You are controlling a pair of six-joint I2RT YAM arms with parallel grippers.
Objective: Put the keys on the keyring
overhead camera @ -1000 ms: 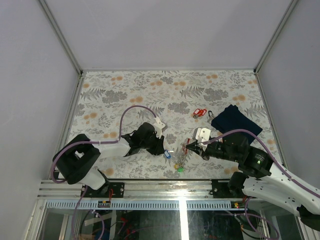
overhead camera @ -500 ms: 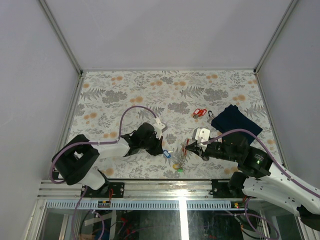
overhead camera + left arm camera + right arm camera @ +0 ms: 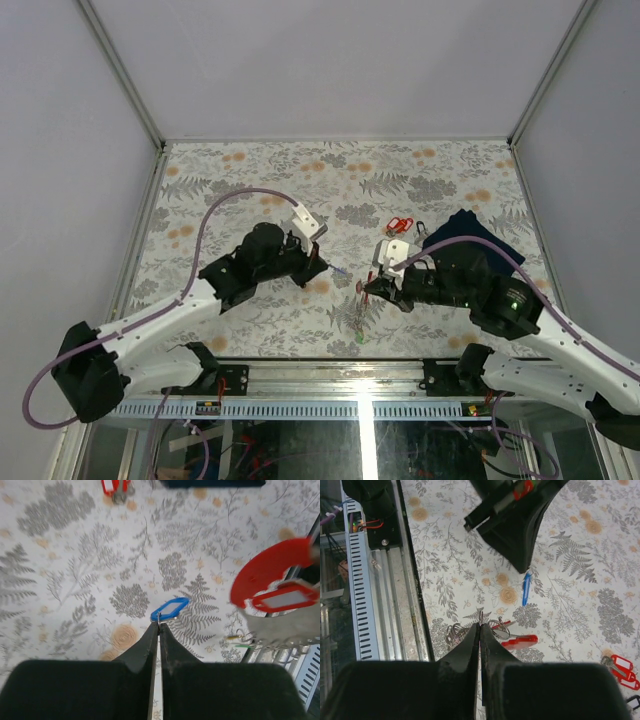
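Floral table [image 3: 250, 170]: left gripper [image 3: 158, 628] has pinched the blue-tagged key [image 3: 170, 609] and lifted it toward the keyring [image 3: 455, 632], which the right gripper [image 3: 480, 628] pinches. Threading likely next.

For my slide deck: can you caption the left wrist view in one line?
Left gripper pinches the blue-tagged key above the floral table; a red-tagged bunch hangs at right.
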